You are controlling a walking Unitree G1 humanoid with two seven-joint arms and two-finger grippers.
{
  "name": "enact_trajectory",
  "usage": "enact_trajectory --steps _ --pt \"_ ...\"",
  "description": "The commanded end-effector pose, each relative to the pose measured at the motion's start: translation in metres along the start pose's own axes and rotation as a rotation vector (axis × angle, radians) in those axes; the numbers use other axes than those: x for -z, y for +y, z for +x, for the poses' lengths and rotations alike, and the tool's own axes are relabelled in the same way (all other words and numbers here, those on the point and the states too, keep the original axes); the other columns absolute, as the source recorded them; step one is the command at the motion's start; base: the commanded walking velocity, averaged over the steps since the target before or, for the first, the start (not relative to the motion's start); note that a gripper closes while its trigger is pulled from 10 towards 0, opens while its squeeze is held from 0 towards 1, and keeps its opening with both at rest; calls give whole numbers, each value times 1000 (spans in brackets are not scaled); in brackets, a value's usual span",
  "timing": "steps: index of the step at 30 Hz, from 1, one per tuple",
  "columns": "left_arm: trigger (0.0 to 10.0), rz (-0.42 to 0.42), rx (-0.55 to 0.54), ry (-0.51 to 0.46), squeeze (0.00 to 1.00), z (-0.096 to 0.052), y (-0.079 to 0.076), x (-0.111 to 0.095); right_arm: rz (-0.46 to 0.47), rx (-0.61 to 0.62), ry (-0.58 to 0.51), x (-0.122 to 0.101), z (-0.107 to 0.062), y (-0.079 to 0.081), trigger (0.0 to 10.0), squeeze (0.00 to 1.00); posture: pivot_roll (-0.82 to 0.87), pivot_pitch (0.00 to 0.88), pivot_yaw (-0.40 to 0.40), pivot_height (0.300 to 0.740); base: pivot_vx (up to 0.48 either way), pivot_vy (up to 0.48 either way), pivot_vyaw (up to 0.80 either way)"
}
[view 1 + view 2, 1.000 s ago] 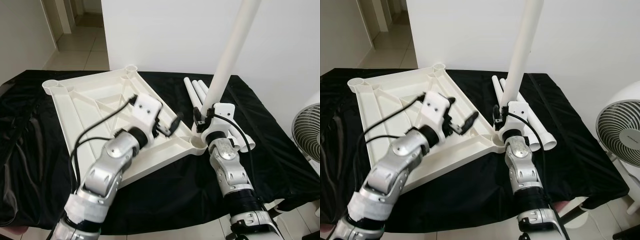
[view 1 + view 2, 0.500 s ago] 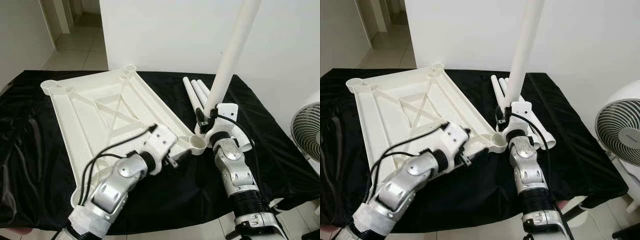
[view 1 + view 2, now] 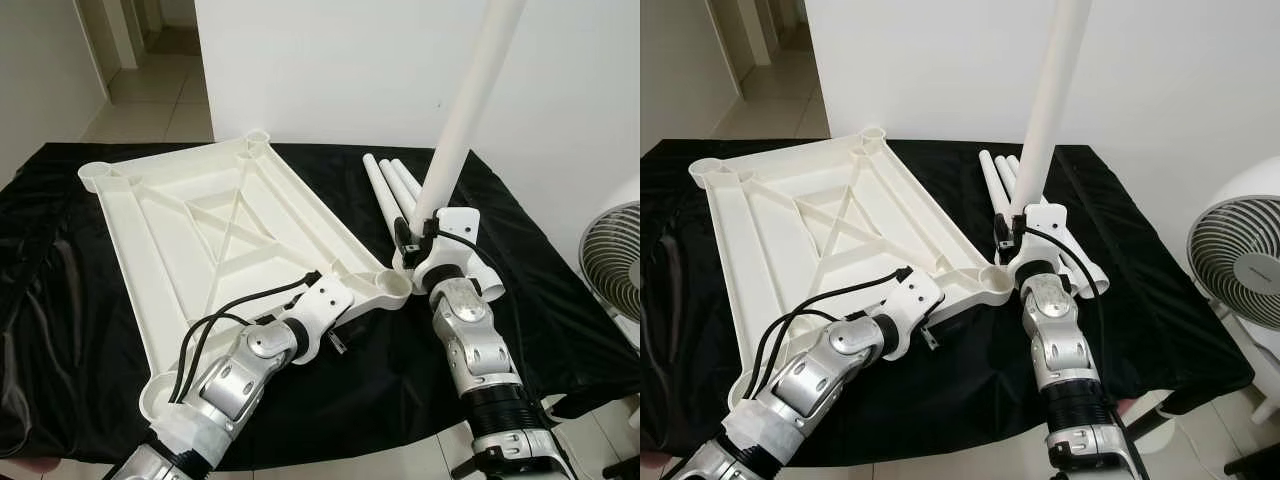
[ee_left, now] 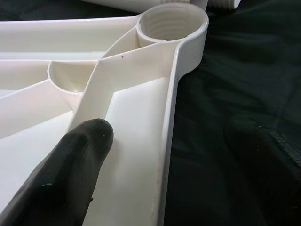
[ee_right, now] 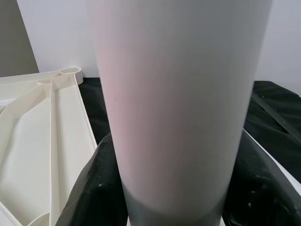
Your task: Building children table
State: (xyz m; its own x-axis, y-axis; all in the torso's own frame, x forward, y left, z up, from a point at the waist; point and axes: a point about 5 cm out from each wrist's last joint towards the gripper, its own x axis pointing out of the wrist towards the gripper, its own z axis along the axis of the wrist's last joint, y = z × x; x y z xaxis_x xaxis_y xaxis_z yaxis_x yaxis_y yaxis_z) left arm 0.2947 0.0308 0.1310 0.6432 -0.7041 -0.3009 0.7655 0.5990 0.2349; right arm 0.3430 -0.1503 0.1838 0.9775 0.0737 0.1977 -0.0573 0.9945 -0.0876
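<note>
Two grippers were at work over the black-draped table (image 3: 560,330). My right gripper (image 3: 425,235) was clenched around the lower end of a long white table leg (image 3: 462,110), which rose steeply toward one o'clock and ran out past the upper edge of the head views. In the right wrist view that leg stood between my two black fingers (image 5: 91,188), pressed on both sides.

The white tabletop (image 3: 190,250) lay upside down on the black cloth, ribs facing up, with round leg sockets at its corners. The near right socket (image 3: 392,287) sat just beside my right gripper, at about nine o'clock from it.

My left gripper (image 3: 340,335) was at the near short edge of the tabletop, at roughly eight o'clock from that socket. In the left wrist view its fingers stood spread across the rim: one finger (image 4: 61,179) over the ribbed inner face, the other (image 4: 263,160) out over the cloth, neither clearly pressing the plastic, so it was released rather than gripping. The threaded socket (image 4: 173,22) showed straight beyond them.

Three spare legs (image 3: 395,190) lay side by side on the cloth at twelve o'clock from my right gripper. A white fan (image 3: 612,255) stood off the table at three o'clock.
</note>
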Motion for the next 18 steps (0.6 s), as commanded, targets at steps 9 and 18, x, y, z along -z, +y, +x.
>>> enact_trajectory --steps 9,18 --pt "0 10 -65 102 0 -2 9 16 -5 21 -15 -5 1 -5 10000 0 13 47 -7 740 0 0 0" --pt "0 70 -7 142 0 -10 12 16 -9 29 -15 -5 1 -6 10000 0 13 47 -1 740 0 0 0"
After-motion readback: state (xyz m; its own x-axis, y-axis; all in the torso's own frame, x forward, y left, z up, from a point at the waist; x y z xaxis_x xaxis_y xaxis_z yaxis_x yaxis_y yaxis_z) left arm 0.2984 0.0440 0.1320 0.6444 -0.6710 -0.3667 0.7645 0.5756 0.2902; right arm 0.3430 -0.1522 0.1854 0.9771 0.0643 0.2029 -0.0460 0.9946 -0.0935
